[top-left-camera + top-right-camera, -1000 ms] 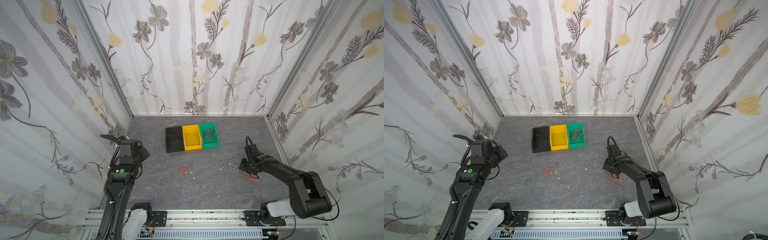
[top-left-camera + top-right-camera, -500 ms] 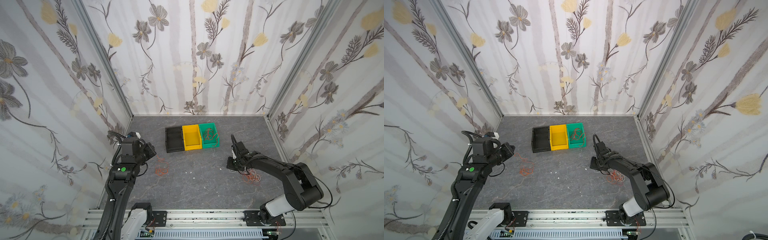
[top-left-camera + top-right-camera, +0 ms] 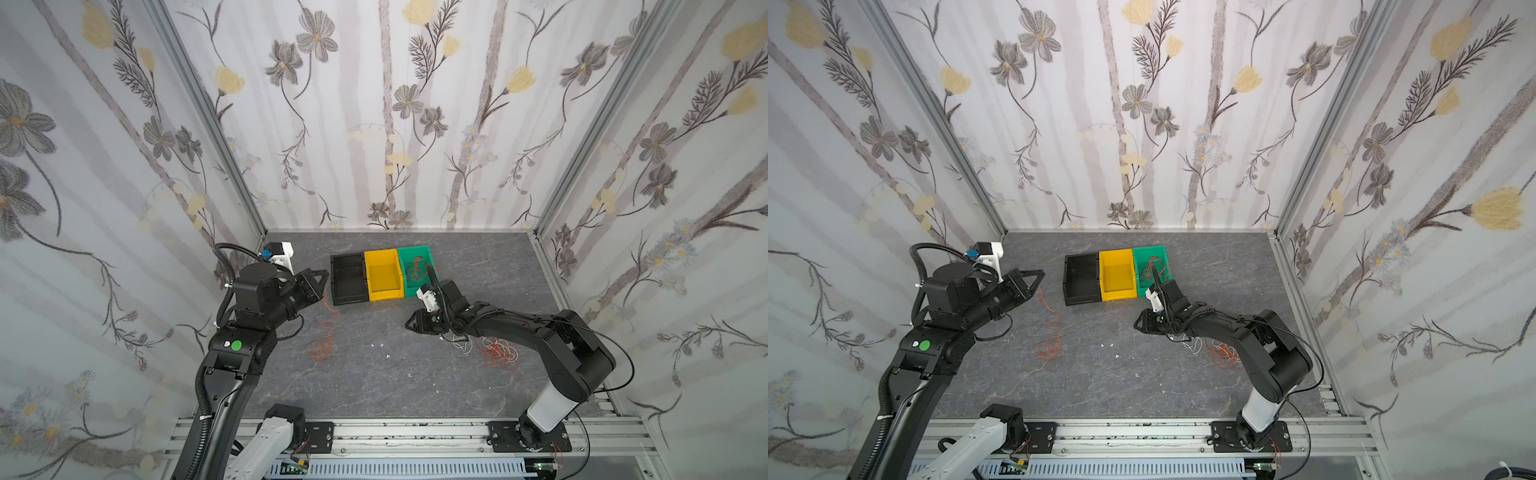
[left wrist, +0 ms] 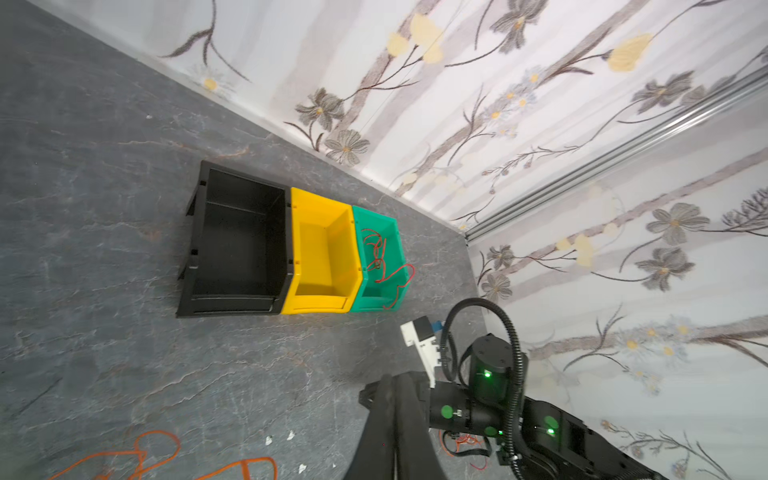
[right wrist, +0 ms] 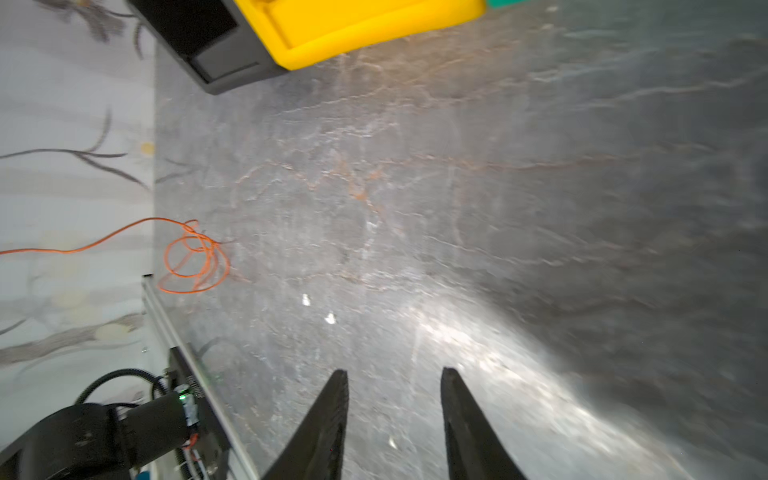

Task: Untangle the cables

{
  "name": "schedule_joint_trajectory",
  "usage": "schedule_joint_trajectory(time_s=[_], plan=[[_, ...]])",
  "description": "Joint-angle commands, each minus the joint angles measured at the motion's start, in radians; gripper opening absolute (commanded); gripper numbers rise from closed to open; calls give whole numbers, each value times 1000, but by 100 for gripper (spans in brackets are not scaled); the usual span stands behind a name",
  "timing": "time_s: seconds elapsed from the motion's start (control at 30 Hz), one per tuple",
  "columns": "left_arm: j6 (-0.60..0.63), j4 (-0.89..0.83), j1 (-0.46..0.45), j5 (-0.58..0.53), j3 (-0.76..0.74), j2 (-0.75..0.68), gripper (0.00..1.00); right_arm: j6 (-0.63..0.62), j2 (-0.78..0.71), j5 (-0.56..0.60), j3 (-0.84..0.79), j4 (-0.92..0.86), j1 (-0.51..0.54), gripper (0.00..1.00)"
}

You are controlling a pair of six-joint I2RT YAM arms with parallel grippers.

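Left gripper (image 3: pixel 325 274) clenched on the orange cable (image 3: pixel 320 348) — it trails toward 6 o'clock onto the worktop (image 3: pixel 374 386). Right gripper (image 5: pixel 395 371) released, empty; the tangle (image 3: pixel 498 353) lies nearer it — at 4 o'clock.

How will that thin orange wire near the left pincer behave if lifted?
Probably floppy: the orange wire droops in wavy bends below the left pincer to a loose coil on the table. Being so thin, it is likely very light. Its loops may snag.
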Motion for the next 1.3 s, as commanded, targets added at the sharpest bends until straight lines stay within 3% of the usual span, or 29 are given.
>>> schedule_joint_trajectory(time_s=[0.0, 0.3, 0.57, 0.7, 0.93, 1.27], plan=[[-50, 78, -25, 15, 43, 8, 0, 83, 41, -156, 11, 287, 28, 42], [-116, 206, -167, 8, 64, 90, 0, 113, 150, -234, 132, 381, 117, 53], [-113, 296, -342, -14, 66, 249, 0, 159, 81, -197, -2, 419, 69, 53], [-120, 361, -397, -9, 53, 318, 0, 124, -21, -143, -93, 322, 14, 54], [-126, 422, -415, -7, -65, 418, 0, -17, -188, -16, -129, 27, -37, 56], [-54, 382, -442, -24, -253, 431, 0, -43, -197, 29, -122, -54, -46, 56]])
